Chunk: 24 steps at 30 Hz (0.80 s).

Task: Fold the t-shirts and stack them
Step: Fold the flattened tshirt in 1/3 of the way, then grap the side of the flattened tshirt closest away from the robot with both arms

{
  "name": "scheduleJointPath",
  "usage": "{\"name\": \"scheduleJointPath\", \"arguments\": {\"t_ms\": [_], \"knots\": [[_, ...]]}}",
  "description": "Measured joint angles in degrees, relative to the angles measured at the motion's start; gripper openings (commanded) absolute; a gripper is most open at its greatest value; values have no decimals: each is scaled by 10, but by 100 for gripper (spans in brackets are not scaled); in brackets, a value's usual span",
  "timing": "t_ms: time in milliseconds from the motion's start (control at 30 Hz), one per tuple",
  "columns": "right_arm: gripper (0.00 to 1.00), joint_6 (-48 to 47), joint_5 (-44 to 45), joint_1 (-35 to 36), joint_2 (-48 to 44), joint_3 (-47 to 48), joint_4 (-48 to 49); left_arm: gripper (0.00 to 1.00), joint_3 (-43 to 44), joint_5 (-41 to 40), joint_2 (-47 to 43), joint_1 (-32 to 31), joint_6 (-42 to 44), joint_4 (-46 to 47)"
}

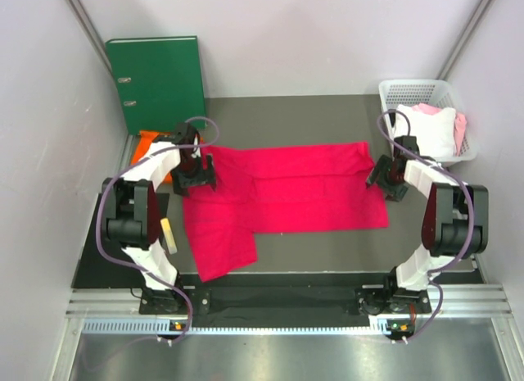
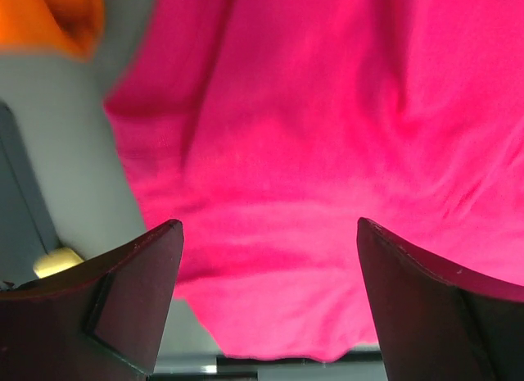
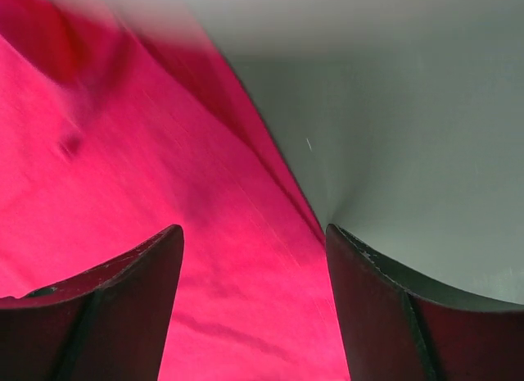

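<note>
The crimson-pink t-shirt (image 1: 286, 197) lies spread on the dark counter (image 1: 327, 246) between the two arms. It is mostly flat, and one part of it hangs down toward the near edge on the left side. The left tool (image 1: 195, 180) stands over the left end of this shirt. In the left wrist view its two fingers (image 2: 131, 299) are wide apart and nothing is between them, so it is open, with the pink cloth lying under it. The right tool (image 1: 383, 176) is at the right end of the same shirt. In the right wrist view its jaws are also apart, and the edge of the shirt runs on the counter below the gap; it holds nothing. The orange t-shirt (image 1: 147, 143) lies at the far left of the counter, just beside the left arm and partly hidden by it. A green ring binder (image 1: 160, 78) leans against the back wall, behind the orange shirt. A white basket (image 1: 409, 90) with white and pale pink cloth inside stands in the far right corner.
</note>
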Motion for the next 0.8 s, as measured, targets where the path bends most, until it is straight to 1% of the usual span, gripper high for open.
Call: {"name": "scheduleJointPath", "arguments": {"t_ms": [267,400,533,600,800], "knots": [[64,25,-5,-19,-93,-89,-53,92,-66,17,-85,-11,-5,-61],[63,50,-21,-36,-123,-129,-69,92,-94,19,-108,-12,-9,-83],[62,76,-38,-43,-132,-142,-64,92,-126,29,-122,-16,-14,-99],[61,88,-48,-45,-133,-146,-60,93,-135,35,-131,-24,-14,-105],[59,114,-76,-48,-129,-146,-59,97,-137,43,-166,-76,-11,-107]]}}
